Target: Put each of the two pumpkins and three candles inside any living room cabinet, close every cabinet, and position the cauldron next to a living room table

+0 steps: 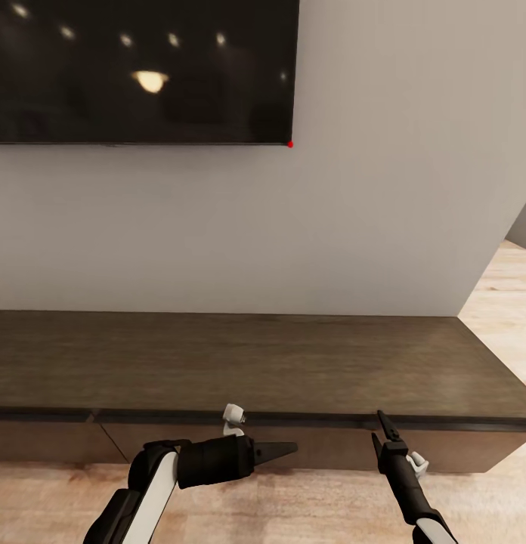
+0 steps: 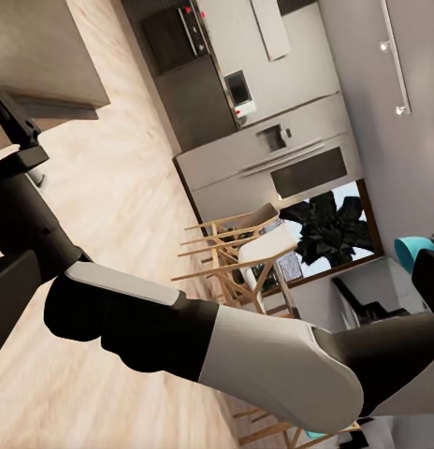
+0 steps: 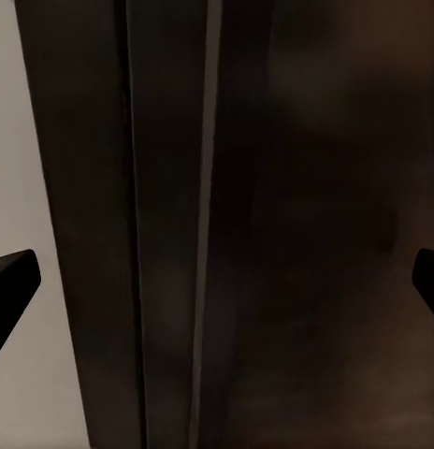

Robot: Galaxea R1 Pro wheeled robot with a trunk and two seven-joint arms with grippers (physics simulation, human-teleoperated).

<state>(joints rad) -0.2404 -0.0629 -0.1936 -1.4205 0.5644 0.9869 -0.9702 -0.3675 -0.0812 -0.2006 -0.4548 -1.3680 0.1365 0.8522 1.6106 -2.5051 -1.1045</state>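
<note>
The long, low dark brown cabinet point(image 1: 255, 363) stands against the grey wall right in front of me. Its flat drawer fronts point(image 1: 323, 446) sit flush, with no gap showing. My left gripper point(image 1: 282, 450) hangs low before the drawer fronts, pointing right, fingers apart and empty. My right gripper point(image 1: 380, 427) points up at the cabinet's front top edge. Its two fingertips point(image 3: 11, 281) stand wide apart with nothing between them, close over the dark seam of the cabinet point(image 3: 170, 234). The left wrist view looks across my right forearm point(image 2: 180, 327) and catches a corner of the cabinet point(image 2: 39, 47).
A large black TV point(image 1: 142, 68) hangs on the wall above the cabinet. Light wood floor point(image 1: 505, 302) runs past the cabinet's right end. Off to my right the left wrist view has kitchen units point(image 2: 264, 140), wooden chairs point(image 2: 245, 253) and a plant point(image 2: 334, 224).
</note>
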